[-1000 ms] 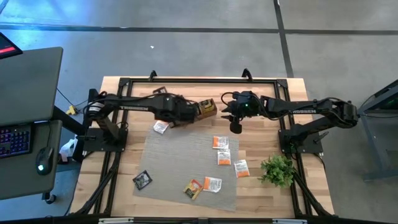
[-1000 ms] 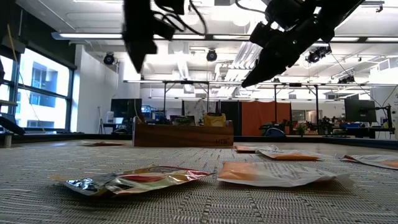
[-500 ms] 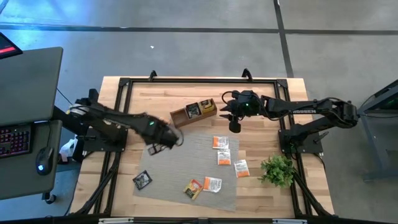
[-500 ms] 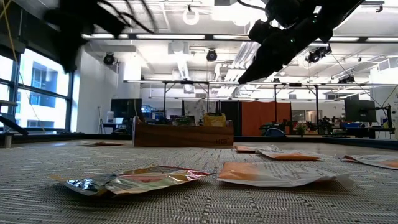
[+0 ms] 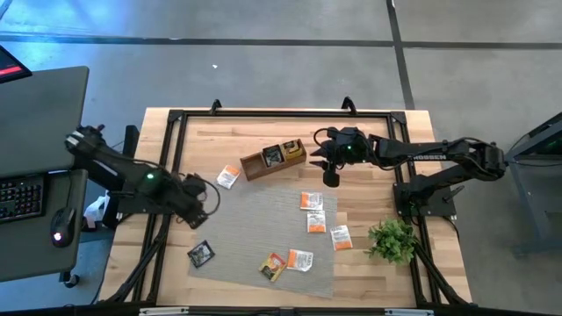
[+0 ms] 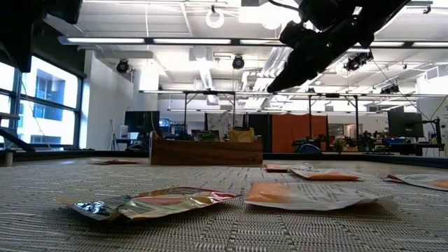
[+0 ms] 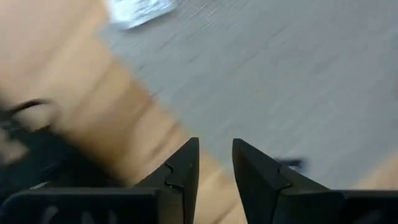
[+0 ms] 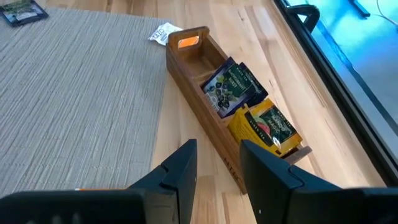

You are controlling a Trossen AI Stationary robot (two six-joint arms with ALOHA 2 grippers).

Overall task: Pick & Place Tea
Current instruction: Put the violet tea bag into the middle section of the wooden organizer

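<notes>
With the left hand (image 5: 208, 195) slightly open and empty, the black tea bag (image 5: 200, 254) should be approached squarely from above, edges pinched.

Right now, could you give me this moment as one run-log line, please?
left gripper: open, empty, over mat edge | right gripper: open, beside wooden box | box: two sachets

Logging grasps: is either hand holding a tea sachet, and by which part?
Neither. The left hand and the right hand are both open, empty.
</notes>
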